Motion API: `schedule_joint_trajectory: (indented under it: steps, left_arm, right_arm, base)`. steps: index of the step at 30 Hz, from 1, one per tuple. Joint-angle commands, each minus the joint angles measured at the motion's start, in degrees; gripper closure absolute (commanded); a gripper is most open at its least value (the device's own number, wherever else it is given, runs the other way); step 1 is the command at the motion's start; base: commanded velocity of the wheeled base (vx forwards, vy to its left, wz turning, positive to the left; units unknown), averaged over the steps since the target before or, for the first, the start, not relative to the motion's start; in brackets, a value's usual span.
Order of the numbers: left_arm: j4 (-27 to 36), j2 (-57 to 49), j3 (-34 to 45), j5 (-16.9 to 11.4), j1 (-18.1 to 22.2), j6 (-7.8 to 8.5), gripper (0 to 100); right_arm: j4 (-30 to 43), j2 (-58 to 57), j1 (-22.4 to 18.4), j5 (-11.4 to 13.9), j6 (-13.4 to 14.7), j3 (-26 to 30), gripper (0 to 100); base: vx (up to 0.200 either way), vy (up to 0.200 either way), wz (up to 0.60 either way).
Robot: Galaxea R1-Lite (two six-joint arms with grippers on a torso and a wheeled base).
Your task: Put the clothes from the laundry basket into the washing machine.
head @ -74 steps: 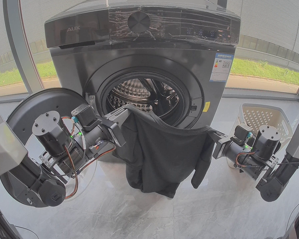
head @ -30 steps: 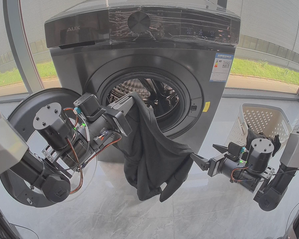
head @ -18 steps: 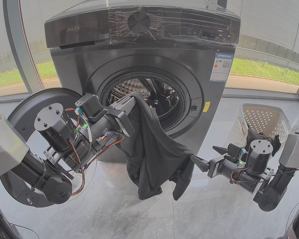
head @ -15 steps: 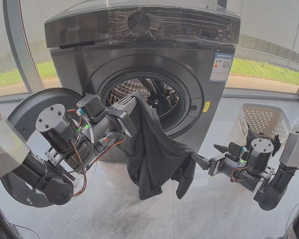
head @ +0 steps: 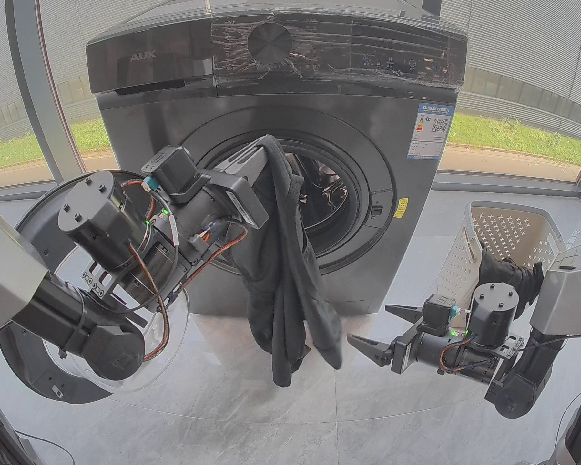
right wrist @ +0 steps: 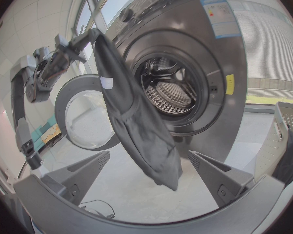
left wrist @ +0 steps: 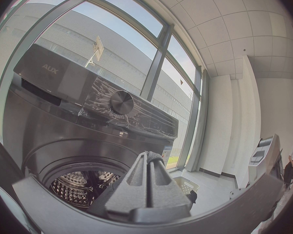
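Left end effector [head: 265, 145] clenches a dark grey fabric garment [head: 284, 279] at the grey washing machine [head: 271, 111] bearing a blue-white label [head: 430, 130]; right end effector [head: 370, 324] is released.

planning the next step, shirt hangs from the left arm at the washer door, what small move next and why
Probably push the left end effector forward into the drum: it is shut on the shirt, which hangs outside the drum, and the right end effector is open.

I see the garment [head: 284, 272] as matt black cloth. The washing machine [head: 148, 134] has a satin grey metal front, its control panel [head: 342, 53] glossy under what may be crinkled clear film. Inside, the drum [right wrist: 167, 96] is shiny perforated steel; the laundry basket [head: 516, 227] pale perforated plastic; the floor [head: 239, 414] polished tile.
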Motion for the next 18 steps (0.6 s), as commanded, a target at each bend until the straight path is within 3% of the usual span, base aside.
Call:
schedule_joint_trajectory:
  steps: [1,13,14,18]
  left_arm:
    - [0.0,-0.2,-1.3,-0.1,-0.6,-0.01,100]
    - [-0.3,-1.1,-1.5,-2.0,-1.7,-0.01,100]
    - [0.0,-1.1,-2.1,-2.0,-2.7,-0.10,100]
    - [0.0,-1.2,-2.7,-2.0,-4.3,-0.10,100]
  right_arm:
    - [-0.1,5.4,0.9,1.8,-1.3,-1.6,0]
    - [0.0,15.4,6.0,1.5,-1.1,-20.5,0]
    - [0.0,19.3,6.3,1.1,-0.9,-25.7,0]
    - [0.1,24.5,6.2,1.2,-1.1,-32.5,0]
  base:
    - [0.000,0.000,0.00]
    - [0.000,0.000,0.00]
    - [0.000,0.000,0.00]
    - [0.000,0.000,0.00]
